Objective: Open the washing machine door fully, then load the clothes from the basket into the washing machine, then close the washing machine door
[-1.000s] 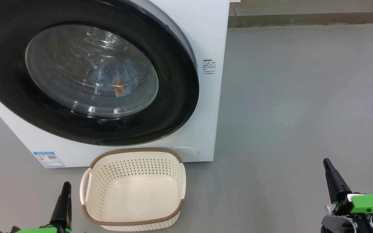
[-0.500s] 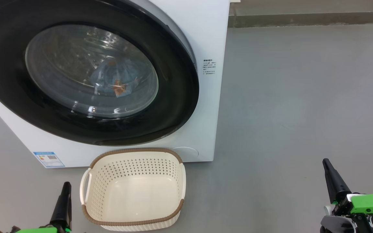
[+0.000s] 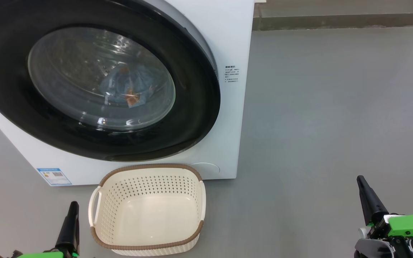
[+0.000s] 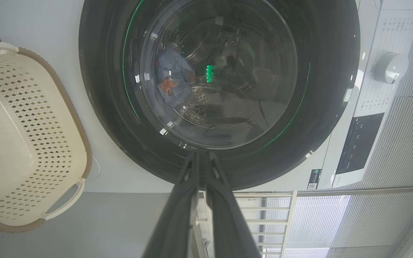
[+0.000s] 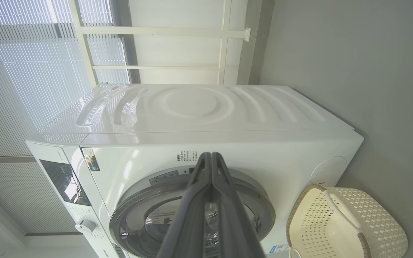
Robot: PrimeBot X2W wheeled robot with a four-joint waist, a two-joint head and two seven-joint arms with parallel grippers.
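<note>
**Laundry station: door shut, load in drum, both tools idle**

- washing machine (image 3: 232, 118): white front-loader standing on the grey floor (image 3: 335, 107); blue label sticker (image 3: 54, 176) at its lower front corner.
- washing machine door (image 3: 195, 118): glossy black rim around a clear glass bowl, lying closed against the machine's front.
- clothes (image 3: 127, 84): light blue fabric with an orange print, inside the drum, seen through the glass.
- basket (image 3: 149, 166): cream, perforated, brown rim; on the floor just before the machine, below the door; its bare bottom shows.
- left gripper (image 3: 73, 206): low at the left, near the basket's left handle; fingers pressed together, nothing between them.
- right gripper (image 3: 361, 179): low at the right, well apart from basket and machine; fingers together, nothing held.
</note>
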